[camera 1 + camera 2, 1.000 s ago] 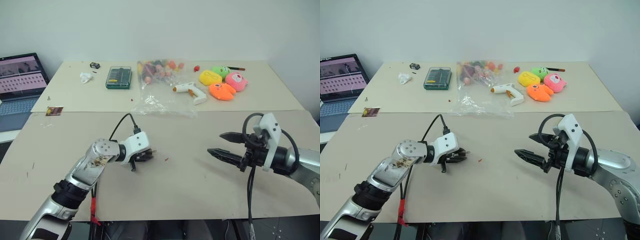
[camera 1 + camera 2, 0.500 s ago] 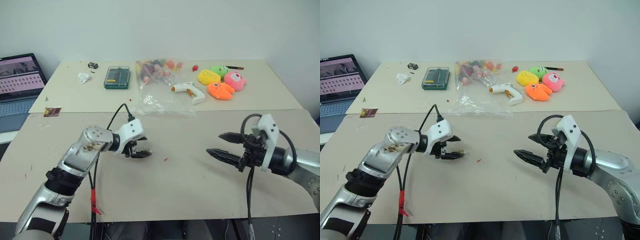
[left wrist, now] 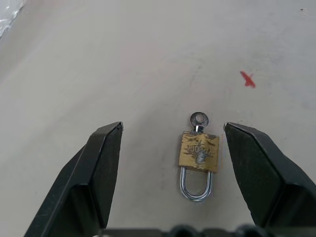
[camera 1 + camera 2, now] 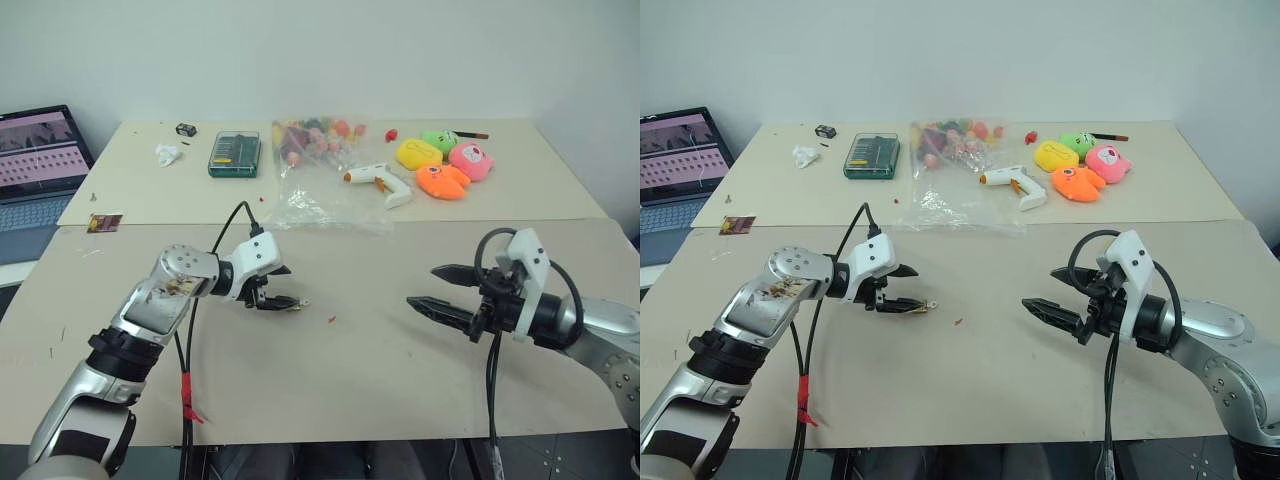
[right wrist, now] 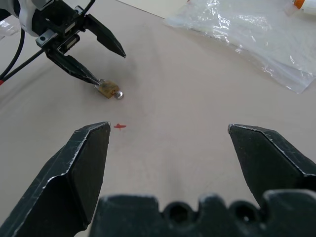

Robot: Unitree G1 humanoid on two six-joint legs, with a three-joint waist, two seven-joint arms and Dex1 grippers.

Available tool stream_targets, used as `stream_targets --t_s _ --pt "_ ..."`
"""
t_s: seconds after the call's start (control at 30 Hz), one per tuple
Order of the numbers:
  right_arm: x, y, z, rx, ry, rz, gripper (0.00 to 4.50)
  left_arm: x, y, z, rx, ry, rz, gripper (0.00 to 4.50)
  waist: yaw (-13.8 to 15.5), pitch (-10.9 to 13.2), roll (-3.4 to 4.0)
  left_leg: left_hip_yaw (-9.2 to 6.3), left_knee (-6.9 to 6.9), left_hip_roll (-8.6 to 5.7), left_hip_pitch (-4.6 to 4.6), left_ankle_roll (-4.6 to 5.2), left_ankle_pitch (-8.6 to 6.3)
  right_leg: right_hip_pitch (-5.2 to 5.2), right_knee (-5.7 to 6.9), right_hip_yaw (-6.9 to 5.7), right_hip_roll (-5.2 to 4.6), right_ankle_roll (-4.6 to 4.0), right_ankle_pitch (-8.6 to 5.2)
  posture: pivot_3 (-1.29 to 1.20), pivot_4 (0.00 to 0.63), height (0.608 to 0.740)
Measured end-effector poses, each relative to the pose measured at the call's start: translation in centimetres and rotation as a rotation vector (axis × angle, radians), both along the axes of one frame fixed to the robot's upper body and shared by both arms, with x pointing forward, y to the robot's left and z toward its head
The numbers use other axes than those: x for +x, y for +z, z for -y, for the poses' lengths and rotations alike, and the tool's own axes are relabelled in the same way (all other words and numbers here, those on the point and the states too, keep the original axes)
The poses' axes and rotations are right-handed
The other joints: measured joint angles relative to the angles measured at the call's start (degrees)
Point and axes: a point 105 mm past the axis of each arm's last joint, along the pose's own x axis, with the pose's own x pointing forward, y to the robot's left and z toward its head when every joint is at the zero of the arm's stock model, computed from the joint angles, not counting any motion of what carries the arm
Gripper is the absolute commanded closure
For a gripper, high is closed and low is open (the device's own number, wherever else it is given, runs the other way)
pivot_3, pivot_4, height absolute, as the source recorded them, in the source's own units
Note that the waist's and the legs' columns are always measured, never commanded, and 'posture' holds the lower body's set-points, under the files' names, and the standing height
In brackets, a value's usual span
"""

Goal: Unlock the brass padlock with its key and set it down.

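Note:
The brass padlock (image 3: 198, 154) lies flat on the beige table (image 4: 380, 370), its silvery shackle towards my left gripper and the key (image 3: 198, 118) stuck in its far end. My left gripper (image 3: 173, 127) hovers just over it, open, with one finger on each side. From the right wrist view the lower fingertip (image 5: 97, 80) sits right at the padlock (image 5: 108, 89). My right gripper (image 4: 422, 285) hangs open above the table to the right, pointing at the lock, nothing in it.
A tiny red speck (image 4: 331, 320) marks the table just right of the lock. Farther back lie a clear plastic bag (image 4: 330, 205), a glue gun (image 4: 380, 182), plush toys (image 4: 445, 165) and a green tool case (image 4: 236, 154). A laptop (image 4: 35, 165) stands at the far left.
My left gripper has opened wide and drawn up and to the left. The padlock with its key now lies on the table between its fingers. The right arm stays put.

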Motion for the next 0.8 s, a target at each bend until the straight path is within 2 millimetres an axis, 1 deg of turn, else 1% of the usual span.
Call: stream_targets --t_s 0.13,0.23,0.37,0.57,0.8 --pt "0.0 0.0 0.0 -0.002 0.0 0.0 0.0 -0.6 -1.5 -0.4 0.022 -0.034 -0.012 1.02 0.0 0.0 0.0 0.0 0.0 0.0 -0.01 0.03 -0.02 0.0 0.0 -0.01 0.0 -0.01 0.0 0.0 0.15 0.74" --pt "0.0 0.0 0.0 -0.002 0.0 0.0 0.0 -0.6 -1.8 -0.6 0.026 -0.039 -0.008 1.02 0.1 0.0 0.0 0.0 0.0 0.0 0.0 0.04 -0.02 0.01 0.0 -0.01 0.0 -0.01 0.0 0.0 0.15 0.74" --pt "0.0 0.0 0.0 -0.002 -0.001 0.0 0.0 -0.4 -2.9 -1.1 0.02 -0.033 -0.01 1.02 0.1 0.0 0.0 -0.01 0.0 0.0 -0.01 0.05 -0.03 -0.01 0.0 -0.01 0.0 -0.01 0.0 0.0 0.15 0.74" --pt "0.2 0.1 0.1 -0.001 -0.002 0.002 0.0 0.0 -3.0 -0.5 0.008 -0.057 0.025 1.02 0.5 0.0 0.01 -0.01 0.02 0.0 0.02 0.08 -0.04 0.08 -0.02 -0.02 -0.02 -0.01 0.0 0.0 0.15 0.74" --pt "0.2 0.1 0.1 -0.001 -0.004 0.002 0.0 0.1 -3.1 0.1 -0.011 -0.059 0.022 1.02 1.0 0.0 0.01 -0.01 0.03 -0.02 0.01 0.08 -0.04 0.08 -0.02 -0.02 -0.02 -0.01 0.0 0.0 0.15 0.74"
